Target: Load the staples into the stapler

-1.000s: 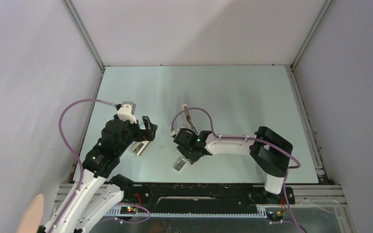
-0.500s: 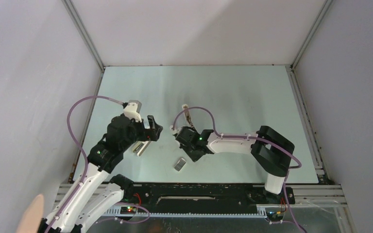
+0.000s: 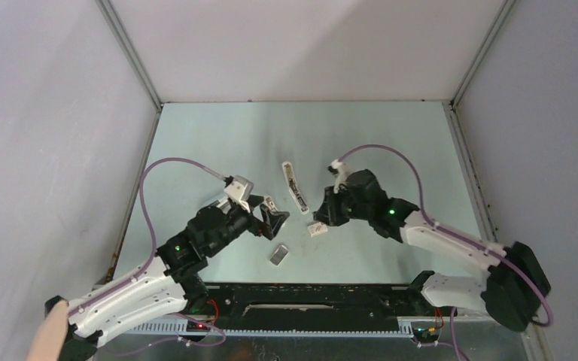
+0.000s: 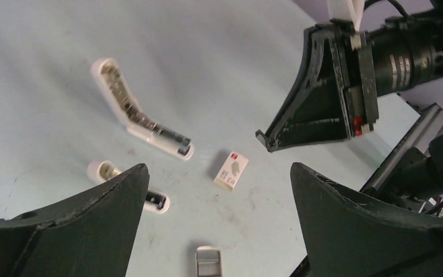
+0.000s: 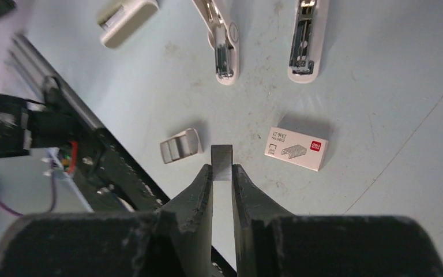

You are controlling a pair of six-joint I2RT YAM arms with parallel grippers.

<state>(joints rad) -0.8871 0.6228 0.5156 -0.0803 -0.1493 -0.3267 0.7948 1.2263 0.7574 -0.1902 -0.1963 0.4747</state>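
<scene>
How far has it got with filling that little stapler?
Done: the stapler lies swung open on the table, channel exposed, and some staples are off the table. In hand: the right gripper is shut on them. Left: set them into the channel and close the stapler. The left gripper is open and empty.

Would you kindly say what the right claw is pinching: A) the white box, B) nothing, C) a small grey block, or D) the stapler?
C: the right claw is shut on a small grey block, while the white box and the stapler lie on the table.
</scene>
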